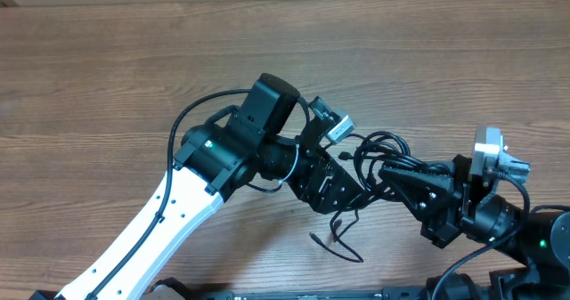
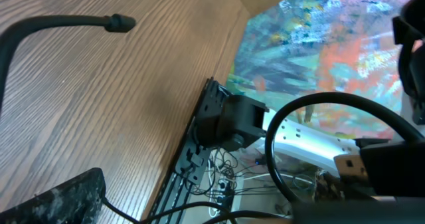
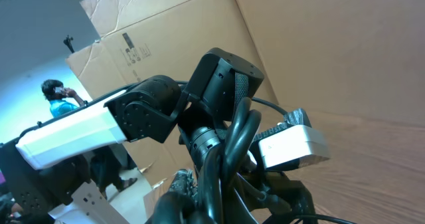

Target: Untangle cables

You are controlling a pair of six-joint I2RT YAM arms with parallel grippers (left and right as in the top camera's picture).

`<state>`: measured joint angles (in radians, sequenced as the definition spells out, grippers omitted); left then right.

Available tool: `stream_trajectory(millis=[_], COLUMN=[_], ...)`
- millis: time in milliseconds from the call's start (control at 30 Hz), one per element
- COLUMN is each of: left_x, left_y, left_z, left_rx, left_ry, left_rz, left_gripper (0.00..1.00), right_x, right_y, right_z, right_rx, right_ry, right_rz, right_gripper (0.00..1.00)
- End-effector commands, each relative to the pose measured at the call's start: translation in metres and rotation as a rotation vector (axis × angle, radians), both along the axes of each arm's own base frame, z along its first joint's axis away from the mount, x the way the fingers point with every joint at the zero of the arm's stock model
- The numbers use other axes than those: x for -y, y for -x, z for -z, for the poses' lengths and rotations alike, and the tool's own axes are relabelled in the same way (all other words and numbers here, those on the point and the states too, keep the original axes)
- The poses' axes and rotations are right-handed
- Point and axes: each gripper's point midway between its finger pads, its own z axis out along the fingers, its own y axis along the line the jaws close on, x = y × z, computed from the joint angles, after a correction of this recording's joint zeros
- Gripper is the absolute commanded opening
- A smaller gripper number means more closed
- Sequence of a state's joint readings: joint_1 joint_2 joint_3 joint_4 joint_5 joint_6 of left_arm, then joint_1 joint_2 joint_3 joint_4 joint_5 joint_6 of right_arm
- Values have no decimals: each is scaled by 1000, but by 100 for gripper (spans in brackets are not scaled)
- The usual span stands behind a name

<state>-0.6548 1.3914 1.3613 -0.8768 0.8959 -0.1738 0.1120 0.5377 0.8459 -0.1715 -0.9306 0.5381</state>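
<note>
From overhead you see the cables [image 1: 378, 150] knotted in a small black tangle held above the wooden table [image 1: 107, 68], right of centre and squeezed between the two arms. One loose strand [image 1: 343, 242] trails toward the near edge. Your left gripper [image 1: 343, 193] meets the tangle from the left and your right gripper [image 1: 390, 171] from the right, tips near each other. From up there the dark bodies hide the jaws.

The wrist views fill that in. On the left wrist, one textured finger [image 2: 66, 197] sits in the bottom-left corner with bare table beside it, so those jaws are spread wide with nothing gripped. A cable loop [image 2: 319, 101] arcs across the right side, and a thick black cord [image 2: 60, 23] with a rounded end curves in at top left (I cannot tell whether it is one of the cables).

On the right wrist, the jaws are pinched together on the cables, which rise from them in fat loops and block much of the left arm [image 3: 73, 134]. Behind it are a cardboard box [image 3: 153, 31] and a person [image 3: 56, 98].
</note>
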Motion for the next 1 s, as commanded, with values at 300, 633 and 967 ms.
stream_trajectory(millis=[300, 633, 967], left_x=[8, 18, 9], left_y=[8, 4, -29], left_z=[-15, -19, 3], left_rx=[56, 121, 99], left_ry=[86, 99, -60], left_rz=[76, 71, -159], left_gripper=[99, 100, 100], right_x=[2, -3, -5], right_y=[8, 21, 25], right_z=[-25, -29, -28], right_rx=[19, 45, 45], right_ry=[-72, -66, -57], right_rz=[-6, -79, -103], right_gripper=[4, 4, 4])
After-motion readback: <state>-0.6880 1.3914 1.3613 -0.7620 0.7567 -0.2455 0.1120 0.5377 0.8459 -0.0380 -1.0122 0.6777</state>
